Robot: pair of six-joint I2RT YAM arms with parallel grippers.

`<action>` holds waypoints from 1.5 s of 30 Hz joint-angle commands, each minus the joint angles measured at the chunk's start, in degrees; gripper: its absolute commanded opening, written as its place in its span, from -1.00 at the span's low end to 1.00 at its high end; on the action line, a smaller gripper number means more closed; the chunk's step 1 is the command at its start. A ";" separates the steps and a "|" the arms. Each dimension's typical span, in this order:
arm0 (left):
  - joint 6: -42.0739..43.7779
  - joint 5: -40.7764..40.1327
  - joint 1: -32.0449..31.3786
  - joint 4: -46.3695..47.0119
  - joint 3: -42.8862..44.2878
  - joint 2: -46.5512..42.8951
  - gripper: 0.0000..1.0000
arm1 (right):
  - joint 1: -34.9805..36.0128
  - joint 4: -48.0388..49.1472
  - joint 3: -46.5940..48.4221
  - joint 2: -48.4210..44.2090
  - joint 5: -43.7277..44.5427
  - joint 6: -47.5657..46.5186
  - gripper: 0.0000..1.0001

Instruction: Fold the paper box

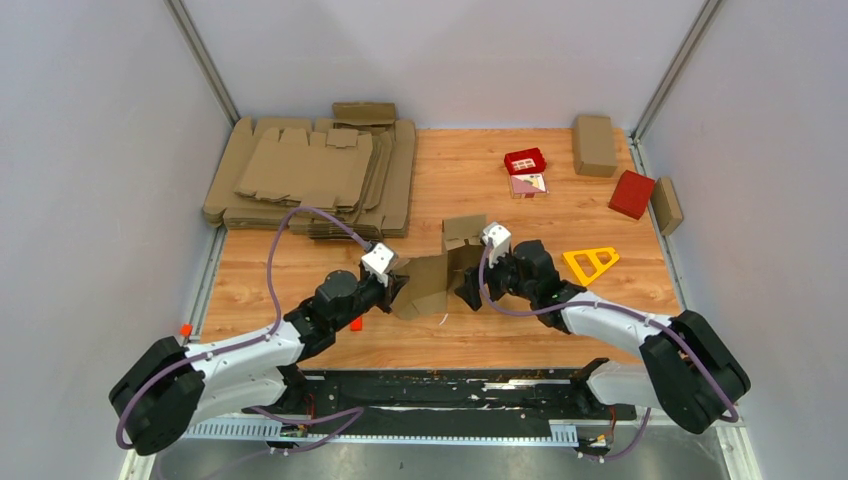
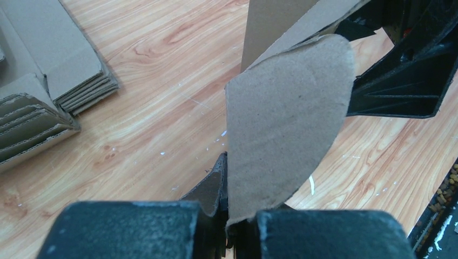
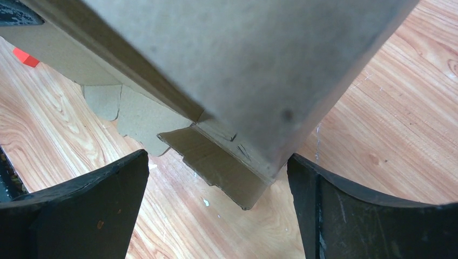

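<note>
The paper box [image 1: 440,272] is a brown cardboard carton, partly folded, standing on the wooden table between my two grippers. My left gripper [image 1: 398,290] is at its left end, shut on a rounded flap [image 2: 286,135]; the flap's edge is pinched between the black fingers of this gripper [image 2: 229,226]. My right gripper [image 1: 470,290] is at the box's right end, open. In the right wrist view its jaws stand wide on either side of the box's lower corner [image 3: 243,178], with gaps on both sides, and the box body [image 3: 243,65] fills the top of that view.
A pile of flat cardboard sheets [image 1: 310,175] lies at the back left. Two red boxes [image 1: 525,160] [image 1: 632,193], two folded brown cartons [image 1: 594,145] [image 1: 666,205] and a yellow triangular frame [image 1: 590,262] sit on the right. A small red piece [image 1: 356,323] lies under the left arm.
</note>
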 commanded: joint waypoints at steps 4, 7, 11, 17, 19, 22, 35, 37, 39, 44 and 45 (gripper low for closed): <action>1.42 -3.33 -0.24 -7.99 1.68 -2.16 -0.91 | 0.59 1.00 -1.07 -2.91 -0.67 -1.92 1.00; 2.14 -5.05 -0.22 -10.41 2.06 -3.86 -0.91 | 0.56 1.85 -0.40 -2.03 -1.22 -1.87 1.00; 3.28 -6.40 -0.24 -13.12 2.36 -6.23 -0.91 | 1.04 2.98 -0.67 -2.61 -2.26 -1.89 1.00; 3.68 -5.98 -0.24 -12.01 1.79 -6.77 -0.90 | 4.01 -0.15 1.85 1.18 2.78 -5.22 1.00; 3.35 -3.94 -0.24 -10.41 1.59 -5.89 -0.91 | 4.40 -0.74 2.10 1.88 4.31 -5.30 1.00; 3.19 -3.40 -0.24 -10.10 2.03 -4.53 -0.91 | 4.97 -1.37 2.03 1.89 6.70 -5.38 1.00; 2.93 -1.76 -0.25 -8.12 1.44 -3.63 -0.90 | 5.15 3.66 3.11 3.66 13.90 -3.49 0.50; 2.93 -1.61 -0.29 -8.10 1.64 -3.36 -0.90 | 5.13 3.00 4.20 5.28 13.92 -3.62 0.42; 2.93 -1.35 -0.28 -7.95 1.62 -3.20 -0.90 | 5.07 3.26 4.83 6.64 14.03 -3.27 0.29; 2.76 -0.89 -0.29 -7.37 1.50 -2.52 -0.90 | 5.08 4.70 5.58 8.91 13.55 -1.10 0.04; 2.68 -0.76 -0.25 -7.25 1.50 -2.25 -0.90 | 5.18 5.18 5.53 9.45 13.30 -0.05 0.02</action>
